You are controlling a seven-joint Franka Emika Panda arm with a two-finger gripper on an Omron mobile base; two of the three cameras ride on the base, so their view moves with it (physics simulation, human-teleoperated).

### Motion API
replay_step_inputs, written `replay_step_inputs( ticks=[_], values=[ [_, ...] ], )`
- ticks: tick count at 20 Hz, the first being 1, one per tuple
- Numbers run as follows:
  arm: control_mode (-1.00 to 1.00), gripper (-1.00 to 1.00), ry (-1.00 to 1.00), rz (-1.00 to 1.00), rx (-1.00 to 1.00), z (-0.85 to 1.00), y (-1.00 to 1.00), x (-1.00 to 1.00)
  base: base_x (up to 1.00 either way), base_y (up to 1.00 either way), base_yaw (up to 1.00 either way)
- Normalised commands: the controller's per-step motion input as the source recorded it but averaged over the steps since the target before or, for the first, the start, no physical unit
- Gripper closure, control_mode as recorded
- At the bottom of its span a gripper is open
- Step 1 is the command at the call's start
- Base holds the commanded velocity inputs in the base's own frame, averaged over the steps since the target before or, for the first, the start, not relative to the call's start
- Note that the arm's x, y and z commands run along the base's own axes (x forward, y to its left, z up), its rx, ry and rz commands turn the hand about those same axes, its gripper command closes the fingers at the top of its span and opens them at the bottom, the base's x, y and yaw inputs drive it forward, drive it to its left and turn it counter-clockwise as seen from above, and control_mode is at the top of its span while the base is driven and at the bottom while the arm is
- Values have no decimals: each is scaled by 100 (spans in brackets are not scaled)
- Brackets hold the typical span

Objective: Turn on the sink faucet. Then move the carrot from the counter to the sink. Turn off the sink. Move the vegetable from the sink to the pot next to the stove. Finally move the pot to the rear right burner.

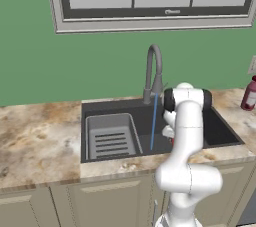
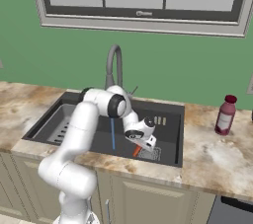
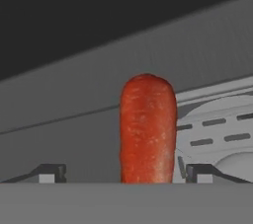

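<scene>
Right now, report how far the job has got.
Done: the sink faucet runs, a blue stream falling into the sink. In hand: the carrot is down in the basin, the gripper open with a gap at each fingertip, so it looks released. Left: shut the water off, move the carrot to the pot, then the pot to the burner.

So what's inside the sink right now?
In the sink: a ribbed tray, water running from the faucet, and the carrot by the drain grate. The open gripper and arm cover part of the floor.
</scene>
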Motion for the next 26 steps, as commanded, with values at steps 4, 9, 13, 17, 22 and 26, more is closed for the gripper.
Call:
replay_step_inputs(
  ticks=[4, 9, 13, 17, 22, 26],
  values=[
    [-100, -100, -6, 0, -2, 51, 0, -37, 0, 0, 0],
    [-100, -100, -5, 0, -2, 69, 0, -27, 0, 0, 0],
    [-100, -100, -4, 0, 0, 86, 0, -16, 0, 0, 0],
    [-100, -100, -1, 0, 0, 86, 0, -6, 0, 0, 0],
    [-100, -100, 0, 0, 0, 71, 0, 0, 0, 0, 0],
    [-100, -100, 0, 0, 0, 50, 0, 0, 0, 0, 0]
  ],
)
